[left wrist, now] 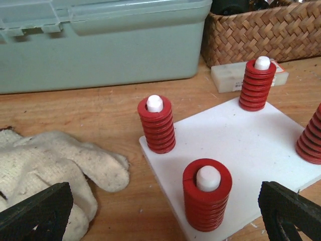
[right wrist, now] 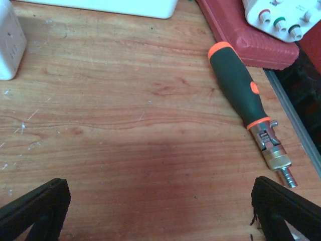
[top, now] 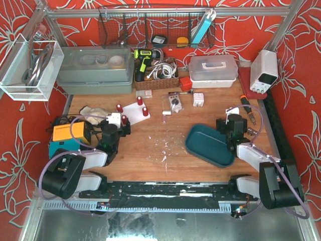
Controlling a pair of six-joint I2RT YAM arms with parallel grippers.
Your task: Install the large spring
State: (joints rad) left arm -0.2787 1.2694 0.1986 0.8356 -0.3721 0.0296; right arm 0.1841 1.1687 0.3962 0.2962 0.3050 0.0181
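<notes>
Left tool point(left wrist: 163, 216): spread, holding nothing; large spring point(left wrist: 206, 193) at one o'clock, seated on its peg point(left wrist: 206, 178), I judge. I would lift straight up, not brushing its coils.

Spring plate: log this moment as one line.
left gripper open, empty | white plate: four red springs standing | right gripper open, empty, near screwdriver
</notes>
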